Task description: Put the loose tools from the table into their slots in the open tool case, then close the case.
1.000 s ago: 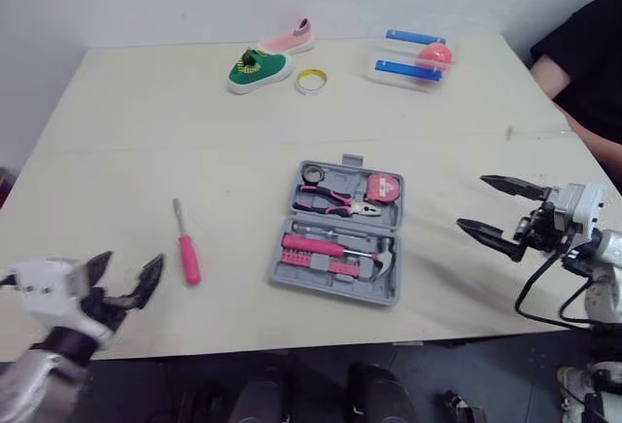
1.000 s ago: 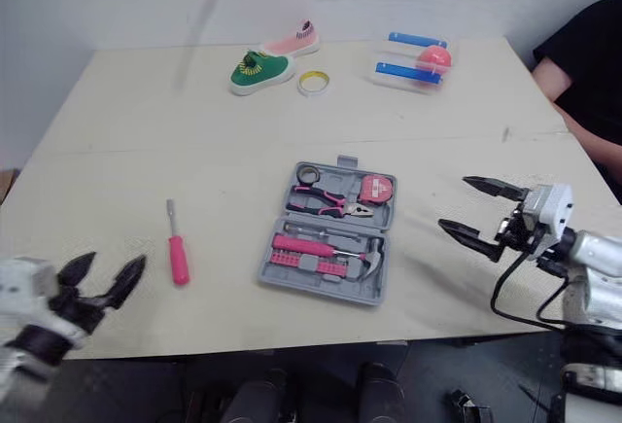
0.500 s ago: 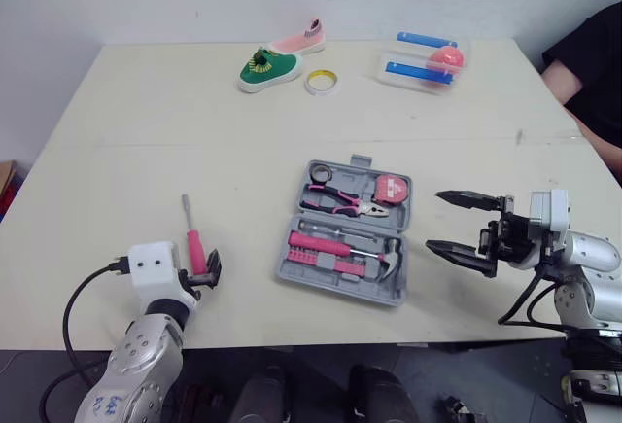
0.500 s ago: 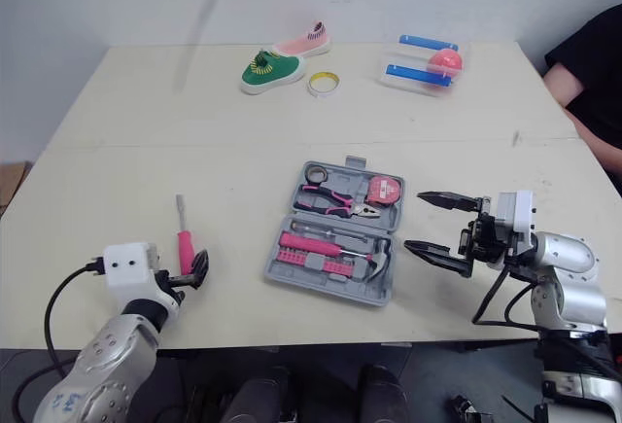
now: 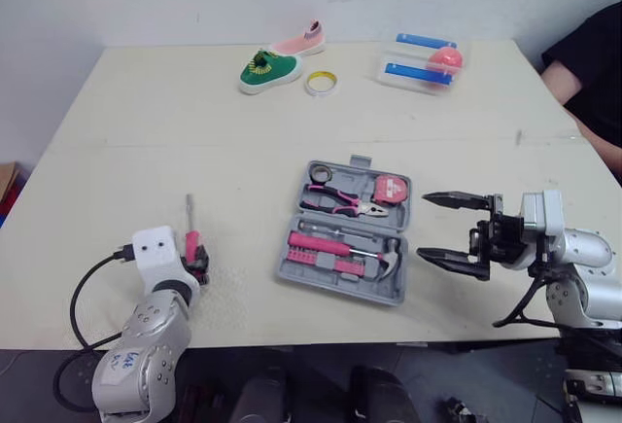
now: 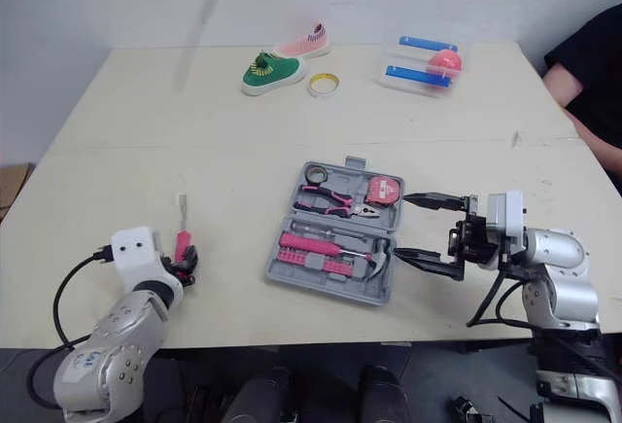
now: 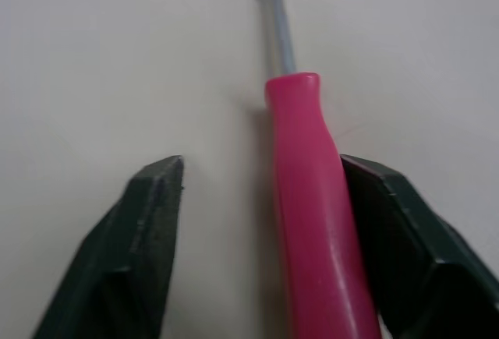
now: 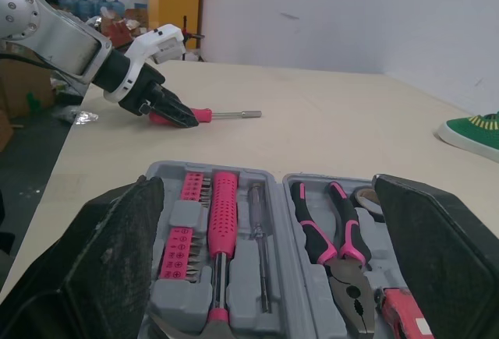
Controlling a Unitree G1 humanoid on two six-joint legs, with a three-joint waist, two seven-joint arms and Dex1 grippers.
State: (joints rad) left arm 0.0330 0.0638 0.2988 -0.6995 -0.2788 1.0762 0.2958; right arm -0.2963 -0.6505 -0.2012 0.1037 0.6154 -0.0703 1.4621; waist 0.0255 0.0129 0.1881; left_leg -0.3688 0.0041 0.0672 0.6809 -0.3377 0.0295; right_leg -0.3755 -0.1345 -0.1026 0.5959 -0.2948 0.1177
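Bare bench (image 5: 146,131) lies between the screwdriver (image 5: 190,238) and the case (image 5: 347,232), and nothing stands in that path. The left end effector (image 7: 261,167) straddles the handle, with room beside one finger. The right end effector (image 5: 424,225), fingers spread, stands just clear of the case's right side. A green shoe (image 5: 265,67), tape ring (image 5: 323,81) and box (image 5: 423,60) sit well apart at the far edge. A person's arm (image 5: 573,83) borders the right.

No legible text, number or brand anywhere.

- White sticker (image 5: 121,365) on the left forearm, lower left of the head views: dark handwritten marks, too small to read.
- Tape measure (image 5: 388,189) in the tool case (image 5: 340,292), frame centre: pale label patch on its pink face, nothing legible. The right wrist view shows a white patch at its near corner, no characters made out.
- Nothing printed shows on the case shell.
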